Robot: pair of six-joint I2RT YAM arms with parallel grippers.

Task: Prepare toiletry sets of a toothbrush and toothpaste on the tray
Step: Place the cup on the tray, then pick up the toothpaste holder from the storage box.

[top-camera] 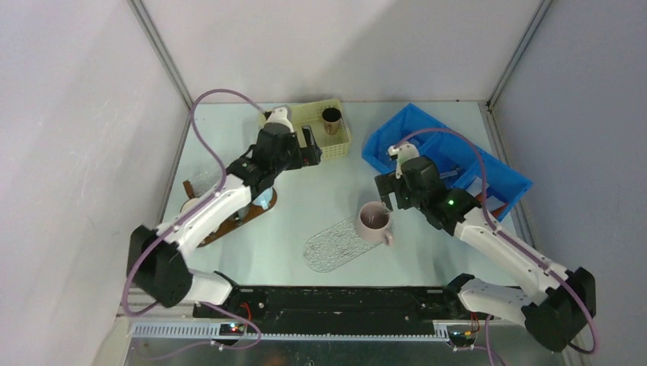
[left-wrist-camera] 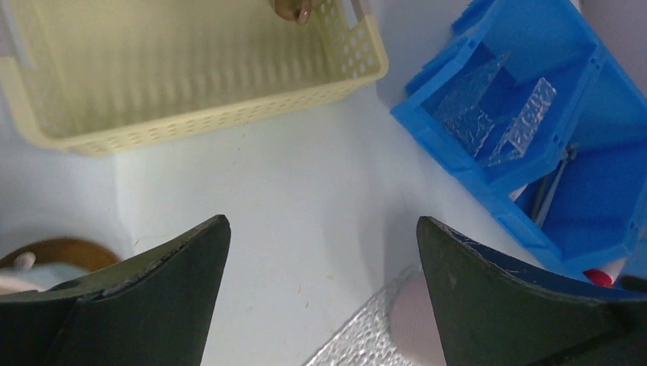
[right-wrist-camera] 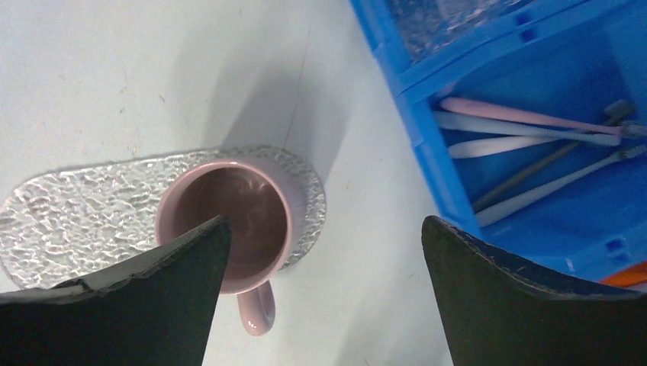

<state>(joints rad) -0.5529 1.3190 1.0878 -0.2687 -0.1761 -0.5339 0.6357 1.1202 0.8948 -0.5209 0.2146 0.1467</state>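
Observation:
Pale pink and white toothbrushes lie in a compartment of the blue bin, with an orange tube at its near edge. A clear textured oval tray lies mid-table and carries a pink mug on its right end. My right gripper is open and empty, hovering between the mug and the bin. My left gripper is open and empty above the table beside the yellow basket. No toothbrush or tube lies on the clear tray.
A brown mug stands in the yellow basket at the back. A brown tray at the left holds a pale mug, partly hidden by my left arm. Clear tray pieces stand in the bin's far compartment.

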